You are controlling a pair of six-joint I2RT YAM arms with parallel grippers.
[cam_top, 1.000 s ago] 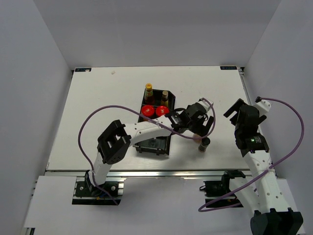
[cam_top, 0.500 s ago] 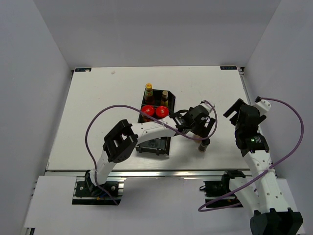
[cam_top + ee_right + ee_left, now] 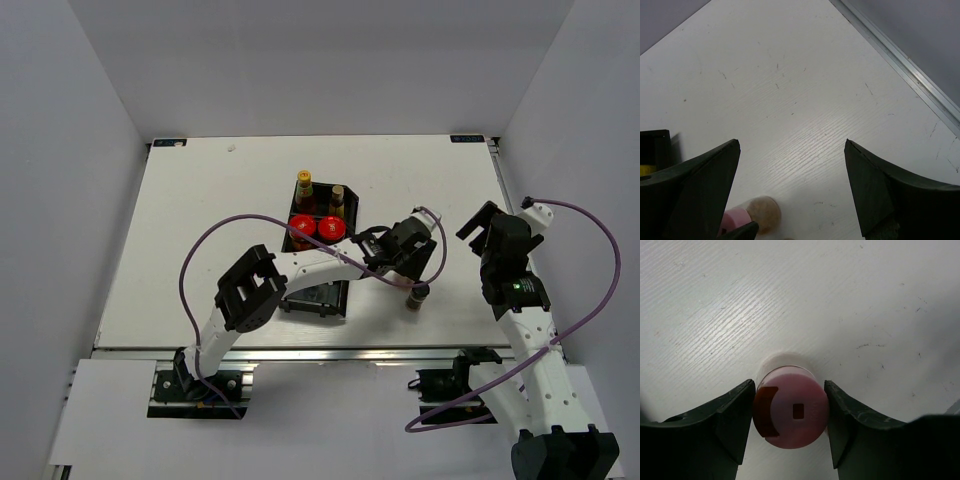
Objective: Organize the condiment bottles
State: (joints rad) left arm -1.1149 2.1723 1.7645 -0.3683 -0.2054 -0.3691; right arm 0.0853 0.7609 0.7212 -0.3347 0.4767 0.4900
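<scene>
White tabletop (image 3: 200, 220), grey walls on three sides. Black three-compartment plastic bin (image 3: 315, 297) at frame centre: two slim brown bottles (image 3: 303, 186) at its upper end, two red-lidded jars (image 3: 303, 227) side by side just below them. Left gripper (image 3: 790, 386) reaches right of bin, fingers (image 3: 732, 422) pressed against both sides of small pink-capped bottle (image 3: 791, 412) standing upright on table. Small black-capped bottle (image 3: 417, 296) stands just beside it, lower in frame. Right gripper (image 3: 791, 145) at right of frame, fingers spread wide above table.
</scene>
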